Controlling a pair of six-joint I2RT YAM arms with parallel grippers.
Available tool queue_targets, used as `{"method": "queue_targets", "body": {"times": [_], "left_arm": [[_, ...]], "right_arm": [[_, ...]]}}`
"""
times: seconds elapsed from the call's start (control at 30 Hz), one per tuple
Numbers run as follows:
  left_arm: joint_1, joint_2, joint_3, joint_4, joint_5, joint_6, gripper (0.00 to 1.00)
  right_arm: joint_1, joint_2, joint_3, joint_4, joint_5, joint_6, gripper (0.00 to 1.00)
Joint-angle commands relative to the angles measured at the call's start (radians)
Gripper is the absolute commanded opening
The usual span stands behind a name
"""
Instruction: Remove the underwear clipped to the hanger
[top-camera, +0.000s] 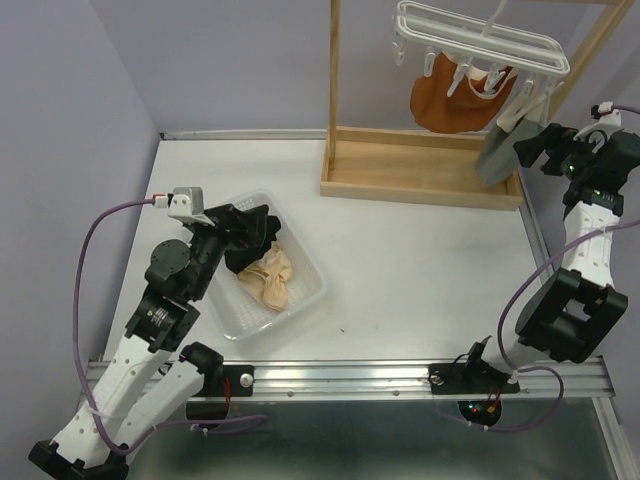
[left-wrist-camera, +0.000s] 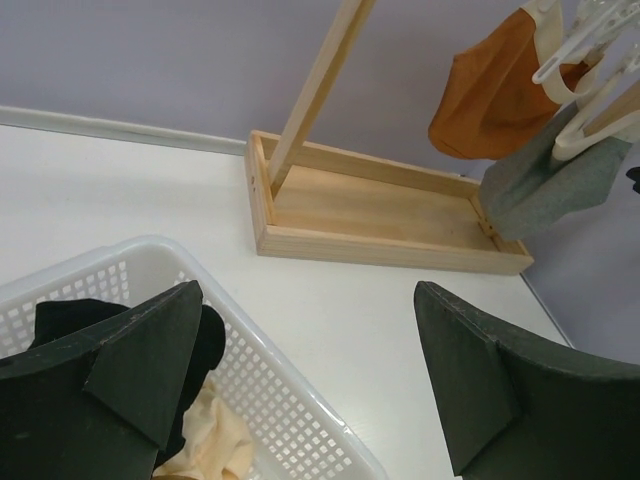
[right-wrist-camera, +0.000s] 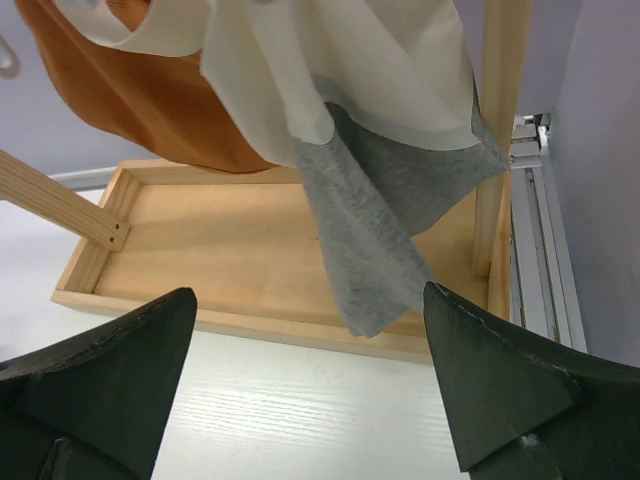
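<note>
Upper right of the frame, right gripper (top-camera: 528, 150) gapes beside grey underwear (top-camera: 497, 152) clipped to the hanger (top-camera: 480, 38), likely poised to pull; left gripper (top-camera: 255, 230) hangs spread over basket (top-camera: 305, 300), cream underwear (top-camera: 270, 280) inside.

rust-orange underwear (top-camera: 442, 103), grey underwear (top-camera: 496, 155), white hanger (top-camera: 480, 36)

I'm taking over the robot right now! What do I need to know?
Left gripper: fingers open, empty, over the white basket.
Right gripper: fingers open, empty, facing the grey underwear.
Done: black underwear and cream underwear lie in the basket.
Left: orange underwear and the grey underwear hang clipped on the white hanger, above the wooden stand. Unclip both.
</note>
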Motion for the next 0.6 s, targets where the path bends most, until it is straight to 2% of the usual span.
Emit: {"method": "queue_targets", "body": {"times": [0.0, 0.1, 0.4, 0.5, 0.57], "left_arm": [[0.005, 0.03, 0.001, 0.127, 0.046, 0.014, 0.99], [0.005, 0.044, -0.001, 0.15, 0.058, -0.001, 0.99], [0.005, 0.056, -0.036, 0.248, 0.107, -0.043, 0.99], [0.005, 0.076, -0.031, 0.268, 0.124, -0.044, 0.99], [0.005, 0.098, -0.025, 0.289, 0.152, -0.047, 0.99]], "right_arm": [[-0.004, 0.074, 0.117, 0.112, -0.02, -0.055, 1.0], [-0.002, 0.128, 0.143, 0.178, -0.022, -0.042, 0.99], [0.019, 0.228, 0.188, 0.233, -0.016, -0.056, 0.88], [0.039, 0.249, 0.206, 0.238, -0.008, -0.082, 0.83], [0.047, 0.272, 0.231, 0.238, -0.005, -0.09, 0.77]]}}
